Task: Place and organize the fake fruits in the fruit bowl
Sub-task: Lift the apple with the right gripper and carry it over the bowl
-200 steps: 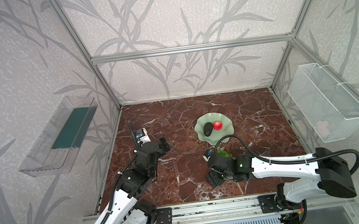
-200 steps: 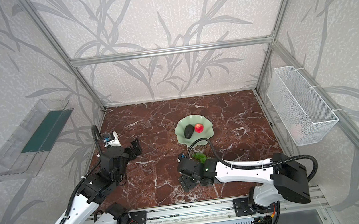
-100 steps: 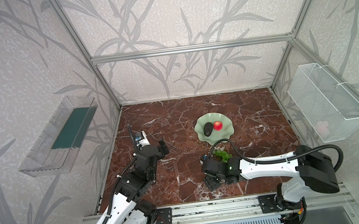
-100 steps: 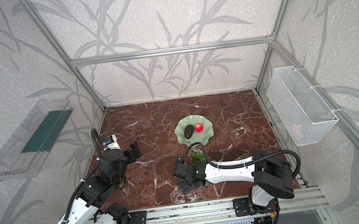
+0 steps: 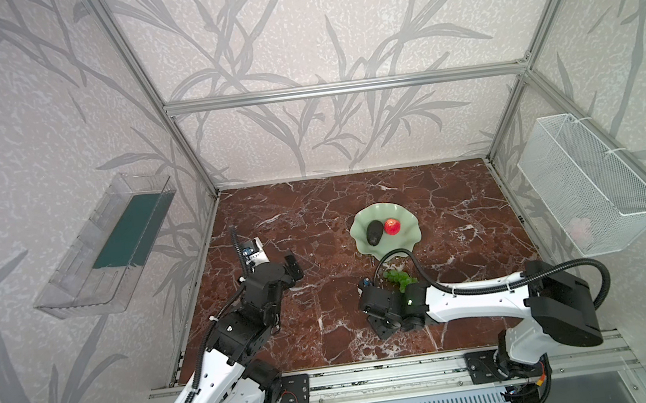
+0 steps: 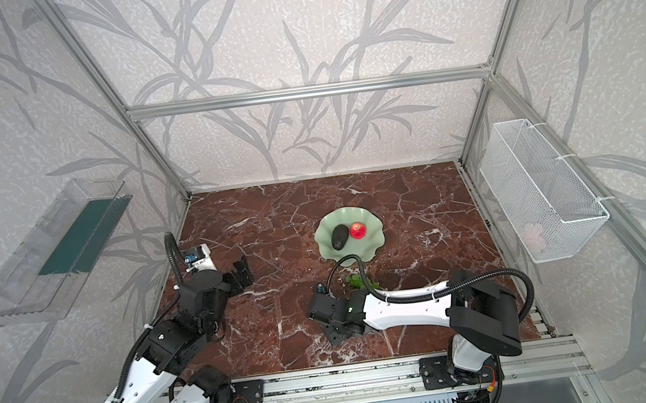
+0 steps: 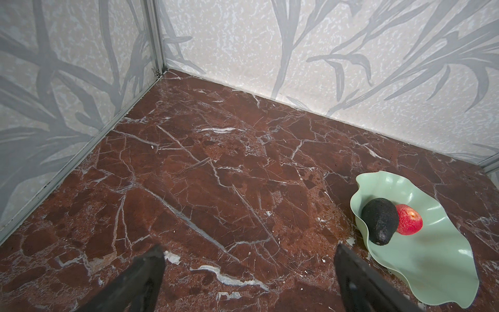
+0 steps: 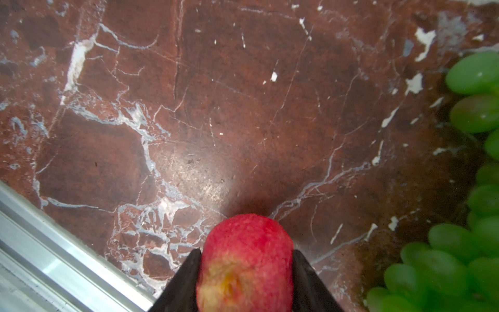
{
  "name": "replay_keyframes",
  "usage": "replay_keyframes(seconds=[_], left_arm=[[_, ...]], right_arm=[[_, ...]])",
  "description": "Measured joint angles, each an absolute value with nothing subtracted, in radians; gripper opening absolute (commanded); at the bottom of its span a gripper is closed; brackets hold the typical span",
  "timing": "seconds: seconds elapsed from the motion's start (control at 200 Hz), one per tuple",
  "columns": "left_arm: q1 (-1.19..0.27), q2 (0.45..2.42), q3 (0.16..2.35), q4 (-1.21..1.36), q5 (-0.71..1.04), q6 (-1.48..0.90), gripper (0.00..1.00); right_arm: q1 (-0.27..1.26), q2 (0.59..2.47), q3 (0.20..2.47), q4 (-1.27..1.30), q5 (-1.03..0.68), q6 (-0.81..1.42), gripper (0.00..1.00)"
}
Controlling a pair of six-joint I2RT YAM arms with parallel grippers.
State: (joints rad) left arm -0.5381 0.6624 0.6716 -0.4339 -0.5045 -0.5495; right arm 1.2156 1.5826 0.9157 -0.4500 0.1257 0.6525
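Both right jaws pinch 1 red-yellow fruit (image 8: 244, 267), seemingly snug; left jaws spread wide.

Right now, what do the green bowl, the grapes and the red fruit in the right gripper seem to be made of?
The green bowl: probably glazed ceramic or glossy plastic; smooth, with soft highlights on the wavy rim.
The grapes: likely soft plastic or rubber; translucent, glossy, small light spots.
The red fruit: looks like painted foam; matte, finely pitted skin.

avocado (image 5: 374, 232) in bowl (image 5: 405, 242), red fruit (image 8: 244, 264) in jaws
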Motion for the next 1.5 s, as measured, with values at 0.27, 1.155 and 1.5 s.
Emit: replay_keyframes(seconds=[0.27,1.155,1.5], left_arm=[[-0.535,0.662,0.672,-0.433,-0.498,-0.55,0.98],[-0.523,0.655,0.672,-0.433,-0.474,-0.553,0.98],[-0.521,0.655,0.672,-0.433,-0.469,-0.553,0.98]], right_arm=[[1.178,1.434,0.999,-0.553,0.225,0.579,0.4],[0.602,1.639,1.133,-0.301,0.129,0.229,0.39],[0.585,1.787,1.155,-0.236,0.084,0.208,0.45]])
